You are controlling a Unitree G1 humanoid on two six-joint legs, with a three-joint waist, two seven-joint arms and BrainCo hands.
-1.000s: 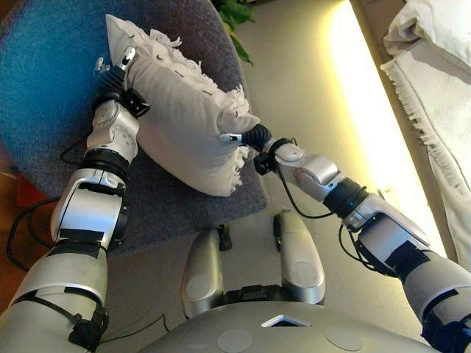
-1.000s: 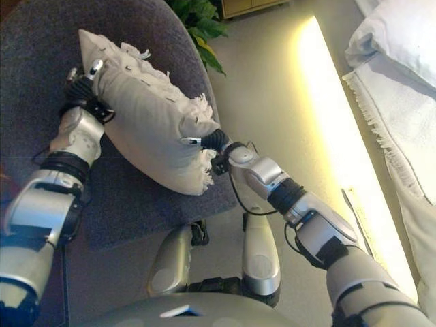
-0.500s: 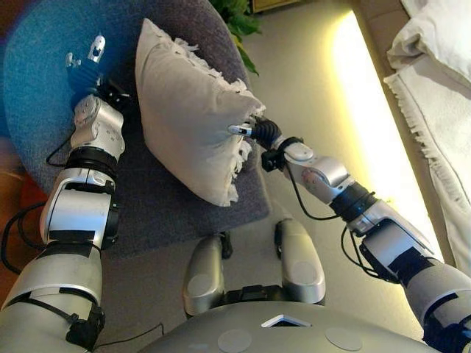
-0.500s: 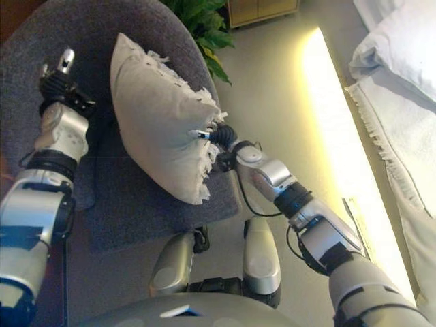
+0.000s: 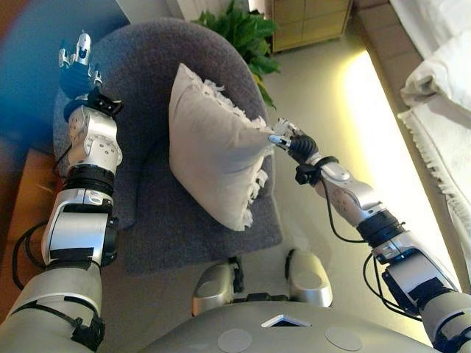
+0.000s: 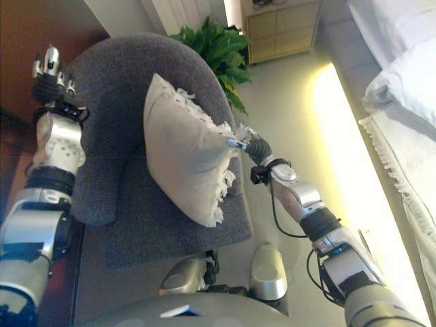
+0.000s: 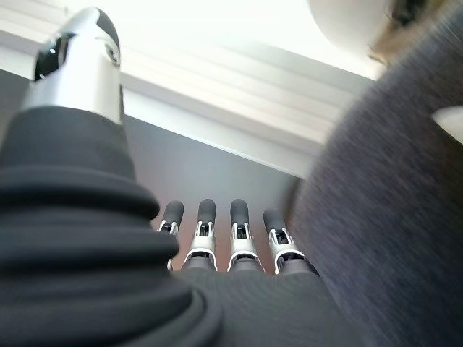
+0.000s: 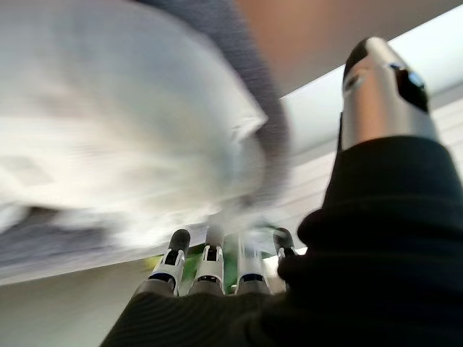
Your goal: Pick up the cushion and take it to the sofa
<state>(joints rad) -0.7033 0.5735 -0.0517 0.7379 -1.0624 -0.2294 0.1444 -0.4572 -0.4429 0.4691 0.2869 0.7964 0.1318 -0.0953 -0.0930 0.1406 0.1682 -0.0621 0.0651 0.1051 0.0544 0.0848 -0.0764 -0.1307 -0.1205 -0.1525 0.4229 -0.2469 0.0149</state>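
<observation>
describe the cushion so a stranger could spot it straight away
Find the round grey armchair beside the leafy plant. Standing on edge on its seat is the cushion, pale beige with a white fringe; the white bedding lies far off at the right.

A round grey upholstered armchair (image 5: 184,220) stands on a pale floor (image 5: 324,95). Just behind its back rest a leafy green plant (image 5: 246,33) rises, and beside the plant a light wooden drawer cabinet (image 5: 309,22) stands. White bedding with a fringed edge (image 5: 441,110) lies at the floor's right edge.
</observation>
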